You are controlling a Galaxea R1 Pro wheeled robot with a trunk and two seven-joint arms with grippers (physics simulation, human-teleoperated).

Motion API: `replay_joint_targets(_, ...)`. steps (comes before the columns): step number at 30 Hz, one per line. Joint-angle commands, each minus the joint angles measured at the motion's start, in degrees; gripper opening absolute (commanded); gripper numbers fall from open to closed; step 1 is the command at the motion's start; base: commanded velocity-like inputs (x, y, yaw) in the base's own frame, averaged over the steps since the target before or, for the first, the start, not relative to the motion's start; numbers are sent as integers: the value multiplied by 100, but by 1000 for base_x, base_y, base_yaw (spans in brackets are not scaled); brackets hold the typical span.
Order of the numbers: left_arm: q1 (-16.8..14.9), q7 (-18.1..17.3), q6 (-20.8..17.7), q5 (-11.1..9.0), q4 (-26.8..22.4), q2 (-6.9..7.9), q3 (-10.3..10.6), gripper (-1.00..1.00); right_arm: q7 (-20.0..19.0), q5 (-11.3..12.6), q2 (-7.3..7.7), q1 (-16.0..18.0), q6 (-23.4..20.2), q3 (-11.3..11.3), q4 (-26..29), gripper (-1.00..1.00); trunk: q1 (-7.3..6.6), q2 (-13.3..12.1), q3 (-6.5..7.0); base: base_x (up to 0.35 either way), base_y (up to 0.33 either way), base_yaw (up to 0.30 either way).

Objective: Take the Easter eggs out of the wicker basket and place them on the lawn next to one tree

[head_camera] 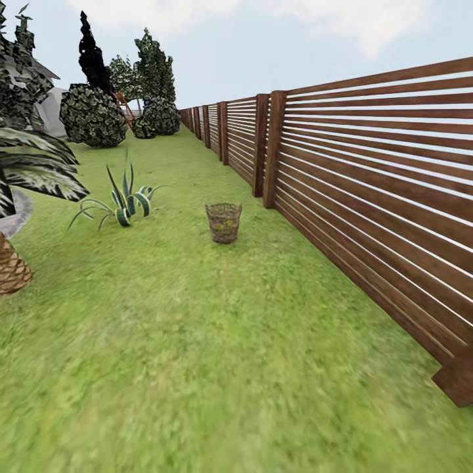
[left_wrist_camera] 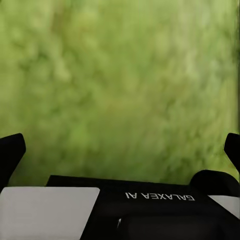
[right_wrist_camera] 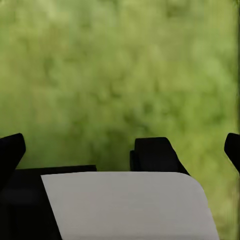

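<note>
The wicker basket (head_camera: pixel 223 223) stands upright on the lawn (head_camera: pixel 197 355) a few metres ahead, near the slat fence. Yellow shows through its weave, but I cannot make out separate Easter eggs at this distance. A tree (head_camera: pixel 20 72) with blocky dark leaves shows at the far left edge, its trunk out of frame. In the left wrist view my left gripper (left_wrist_camera: pixel 122 150) hangs open over bare grass, black fingertips (left_wrist_camera: pixel 11 152) wide apart. In the right wrist view my right gripper (right_wrist_camera: pixel 122 150) is open over grass too, holding nothing.
A brown horizontal-slat fence (head_camera: pixel 368 190) runs along the right, its near post (head_camera: pixel 456 381) close by. A striped spiky plant (head_camera: pixel 125 203) sits left of the basket. A palm-like plant (head_camera: pixel 13 263) stands at the left edge. Round bushes (head_camera: pixel 92 117) and dark trees (head_camera: pixel 90 56) stand far back.
</note>
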State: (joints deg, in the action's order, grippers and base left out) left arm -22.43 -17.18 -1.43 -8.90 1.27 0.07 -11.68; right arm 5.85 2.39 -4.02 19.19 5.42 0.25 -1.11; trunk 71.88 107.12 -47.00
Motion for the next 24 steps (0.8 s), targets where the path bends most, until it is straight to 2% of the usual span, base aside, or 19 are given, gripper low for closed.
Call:
replay_joint_targets(1,-7,-22,-15,-59,13,1,-11,100,10,25,-2,5,30,3,-12,100,3,2,-5,313,-105,0)
replay_joint_targets(24,-6,-22,-15,-59,13,1,-12,100,13,14,-2,4,42,2,-12,100,3,2,-5,313,-102,2)
